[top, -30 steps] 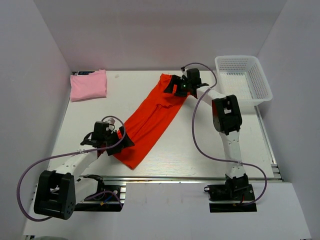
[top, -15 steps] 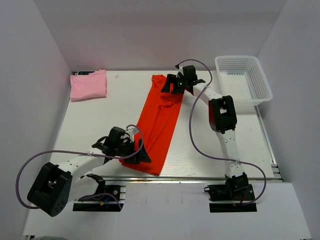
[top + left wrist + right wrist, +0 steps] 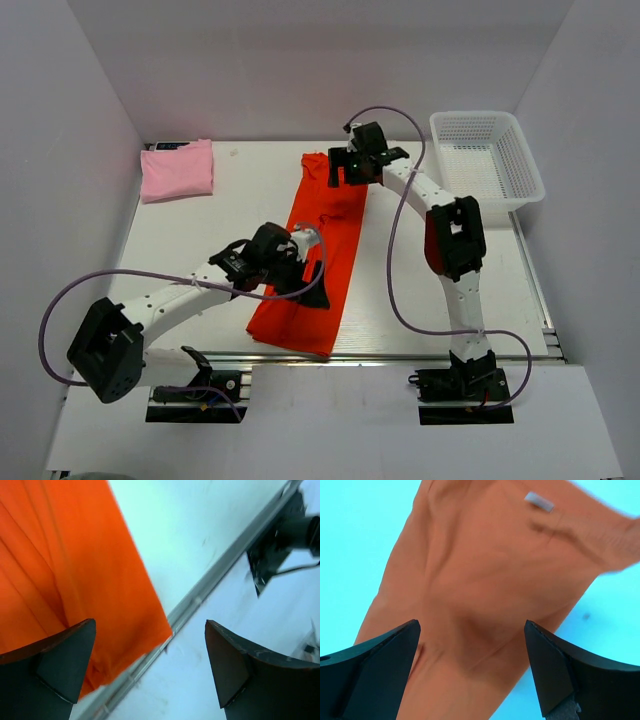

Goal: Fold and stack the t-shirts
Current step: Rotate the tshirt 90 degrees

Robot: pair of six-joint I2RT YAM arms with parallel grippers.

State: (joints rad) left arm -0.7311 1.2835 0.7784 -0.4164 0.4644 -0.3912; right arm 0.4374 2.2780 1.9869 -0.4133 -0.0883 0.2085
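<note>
The orange-red t-shirt [image 3: 318, 250] lies flat on the table as a long narrow strip, collar end far, hem near the front edge. It also shows in the left wrist view [image 3: 60, 570] and the right wrist view [image 3: 485, 580]. My left gripper [image 3: 303, 288] is open and empty over the shirt's near part; its view [image 3: 150, 627] shows the hem corner and the table's front rail. My right gripper [image 3: 342, 172] is open and empty just above the shirt's far end [image 3: 471, 625]. The pale pink folded t-shirt [image 3: 177, 170] lies at the far left corner.
A white mesh basket [image 3: 478, 117] stands at the far right corner. The table's metal front rail [image 3: 420, 355] runs just beyond the shirt's hem. White walls close in the table on the left, back and right.
The orange-red shirt has swung from a diagonal to nearly straight front-to-back. My left gripper moved right and back off the hem and is open. My right gripper rose slightly.
</note>
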